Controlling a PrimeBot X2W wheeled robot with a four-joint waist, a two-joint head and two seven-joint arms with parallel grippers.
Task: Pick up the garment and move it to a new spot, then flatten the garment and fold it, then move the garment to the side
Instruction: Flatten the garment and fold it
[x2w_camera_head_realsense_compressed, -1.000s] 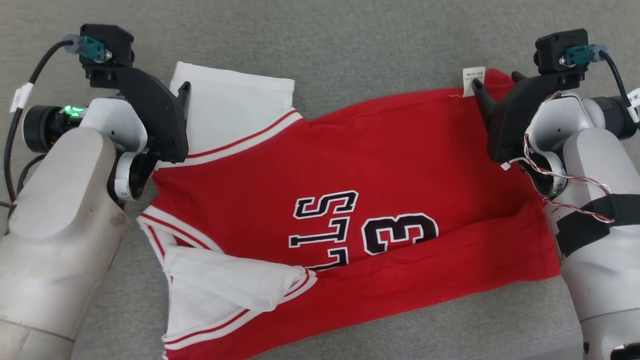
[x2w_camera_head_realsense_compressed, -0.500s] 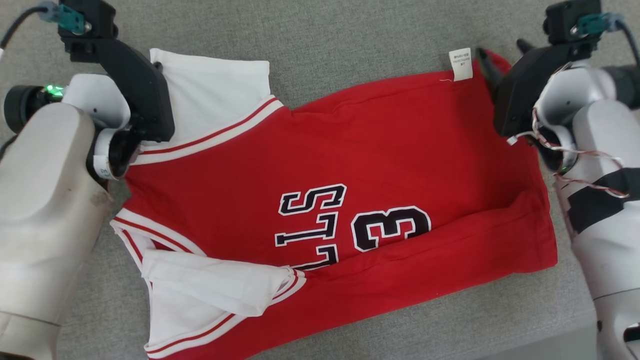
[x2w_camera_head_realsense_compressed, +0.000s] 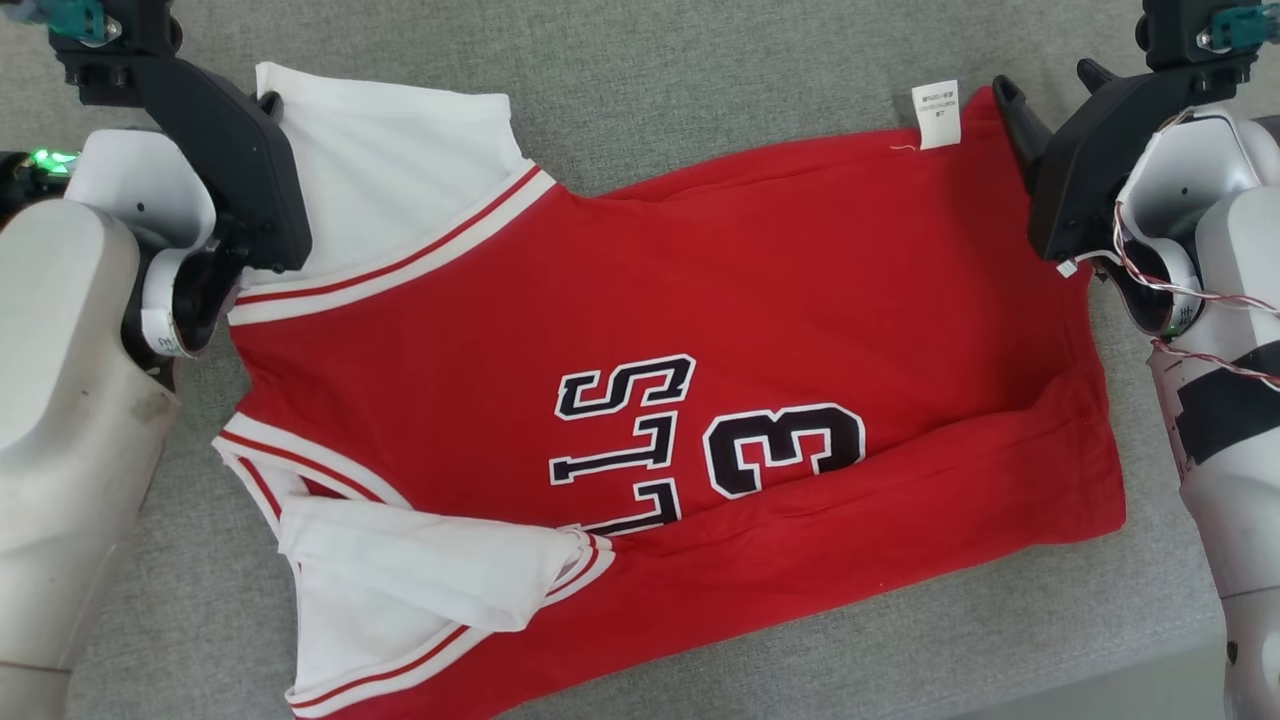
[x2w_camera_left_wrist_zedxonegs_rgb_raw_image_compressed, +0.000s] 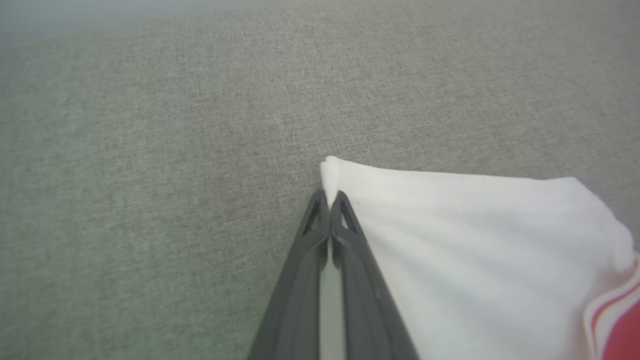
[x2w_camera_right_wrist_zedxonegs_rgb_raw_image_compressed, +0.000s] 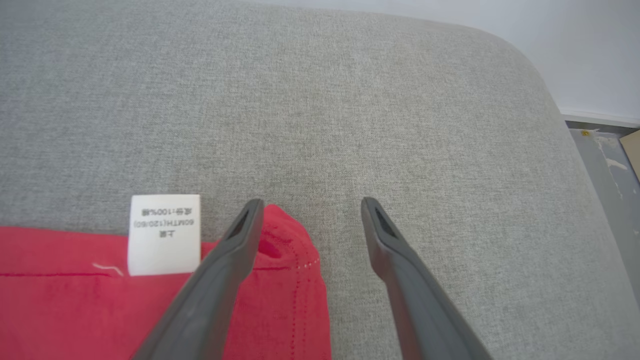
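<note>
The garment (x2w_camera_head_realsense_compressed: 650, 300), a red jersey with white sleeves and black lettering, lies spread on the grey cushion (x2w_camera_head_realsense_compressed: 700, 60), its lower edge folded up. My left gripper (x2w_camera_head_realsense_compressed: 268, 100) is at its far left corner. In the left wrist view that gripper (x2w_camera_left_wrist_zedxonegs_rgb_raw_image_compressed: 330, 196) is shut on the corner of the white sleeve (x2w_camera_left_wrist_zedxonegs_rgb_raw_image_compressed: 475, 250). My right gripper (x2w_camera_head_realsense_compressed: 1043, 80) is at the far right corner, by the white label (x2w_camera_head_realsense_compressed: 937, 112). In the right wrist view it (x2w_camera_right_wrist_zedxonegs_rgb_raw_image_compressed: 311, 201) stands open, one finger over the red hem corner (x2w_camera_right_wrist_zedxonegs_rgb_raw_image_compressed: 285, 300), the other over bare cushion.
The grey cushion's rounded right edge (x2w_camera_right_wrist_zedxonegs_rgb_raw_image_compressed: 550, 100) drops to a grey floor (x2w_camera_right_wrist_zedxonegs_rgb_raw_image_compressed: 605, 165) and a pale wall. The cushion's near edge (x2w_camera_head_realsense_compressed: 1150, 680) shows at the head view's lower right. The near white sleeve (x2w_camera_head_realsense_compressed: 420, 570) lies crumpled over the jersey.
My left gripper has shut on the white sleeve corner. The right gripper stays open at the red hem corner. The head view has shifted.
</note>
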